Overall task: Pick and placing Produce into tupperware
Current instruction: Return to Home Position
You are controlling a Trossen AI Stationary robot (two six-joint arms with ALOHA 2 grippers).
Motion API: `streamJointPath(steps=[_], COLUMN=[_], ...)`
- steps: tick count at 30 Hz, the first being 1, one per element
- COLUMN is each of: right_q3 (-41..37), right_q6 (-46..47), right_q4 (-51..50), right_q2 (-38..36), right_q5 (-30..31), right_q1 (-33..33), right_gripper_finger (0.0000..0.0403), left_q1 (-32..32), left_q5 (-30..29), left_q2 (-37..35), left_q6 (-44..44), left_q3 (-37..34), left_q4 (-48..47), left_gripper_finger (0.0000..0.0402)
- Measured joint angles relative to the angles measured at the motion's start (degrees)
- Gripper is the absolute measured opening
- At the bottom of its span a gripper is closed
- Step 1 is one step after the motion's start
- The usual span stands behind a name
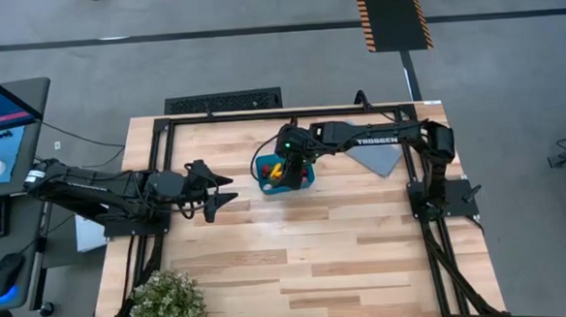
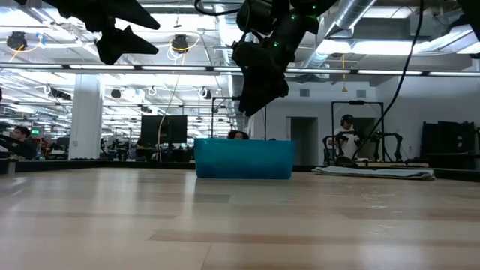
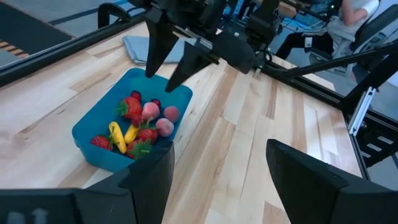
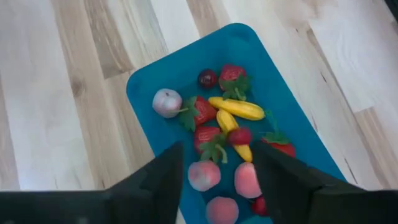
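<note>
The teal tupperware [image 1: 265, 184] stands on the wooden table, a little beyond its middle. It holds the produce [image 4: 224, 118]: red strawberries, pink peaches, two yellow pieces, a dark berry and a pale one. My right gripper [image 4: 217, 168] hangs open just above the tupperware, fingers slanting down, nothing between them. In the left wrist view its two fingers [image 3: 152, 56] stand over the far rim [image 3: 180, 93]. My left gripper [image 1: 217, 189] waits open in the air at the table's left, pointing toward the tupperware [image 3: 93, 121].
A folded grey cloth [image 1: 385, 156] lies to the right of the tupperware, under my right arm. A bushy green plant [image 1: 166, 302] stands at the near left corner. Black frame rails [image 1: 290, 112] run along the table's far, left and right edges. Bare wood [image 1: 317, 254] stretches toward the near edge.
</note>
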Motion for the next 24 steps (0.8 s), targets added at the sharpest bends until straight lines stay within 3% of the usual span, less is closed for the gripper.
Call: streamJointPath(steps=[6, 15, 24], right_q3=[0.0, -0.1, -2.6], right_q6=[1.0, -0.5, -3.9], right_q4=[0.0, 4.8, 12.0], right_q2=[0.0, -6.6, -18.6], right_q5=[-0.5, -0.3, 0.3], right_q1=[0.3, 4.9, 9.7], right_gripper_finger=[0.0256, 0.0260, 0.0260], left_q1=[0.0, 0.0, -1.3], left_q5=[-0.5, -2.7, 4.9], left_q2=[0.0, 0.0, -0.8], left_q6=[0.1, 4.4, 10.2], left_q3=[0.0, 0.0, 0.0], left_q4=[-0.1, -5.9, 12.5], left_gripper_finger=[0.0245, 0.0245, 0.0245])
